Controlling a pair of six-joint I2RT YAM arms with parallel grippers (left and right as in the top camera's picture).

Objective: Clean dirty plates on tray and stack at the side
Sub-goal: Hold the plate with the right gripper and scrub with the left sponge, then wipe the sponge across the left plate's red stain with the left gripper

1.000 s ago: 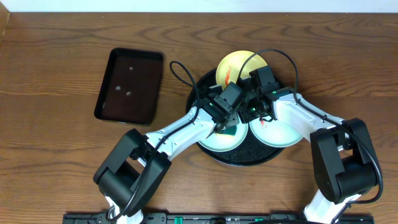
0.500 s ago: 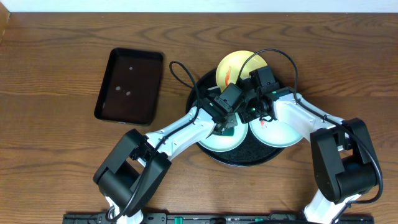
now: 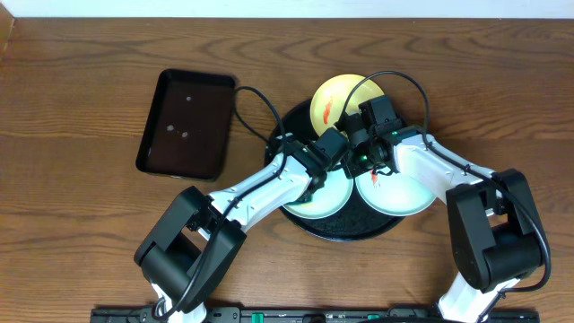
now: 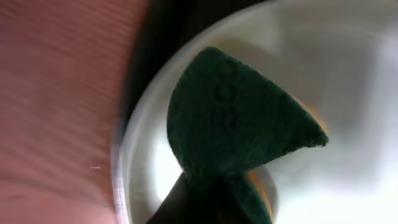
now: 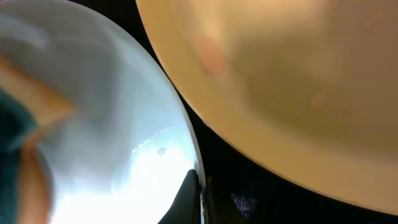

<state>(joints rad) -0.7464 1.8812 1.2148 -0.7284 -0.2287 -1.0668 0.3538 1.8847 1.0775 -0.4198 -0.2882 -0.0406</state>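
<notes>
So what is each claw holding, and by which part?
The left claw grips the green sponge by its lower corner; right claw seems to pinch the rim of the whitish plate.

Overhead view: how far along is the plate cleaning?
Done: nothing visibly; no plate is stacked beside the round black tray. In hand: left gripper pinches a green sponge onto the left pale-blue plate, right gripper closed on its rim. Left: pale yellow plate and right pale-blue plate show red smears; all three need stacking.
</notes>
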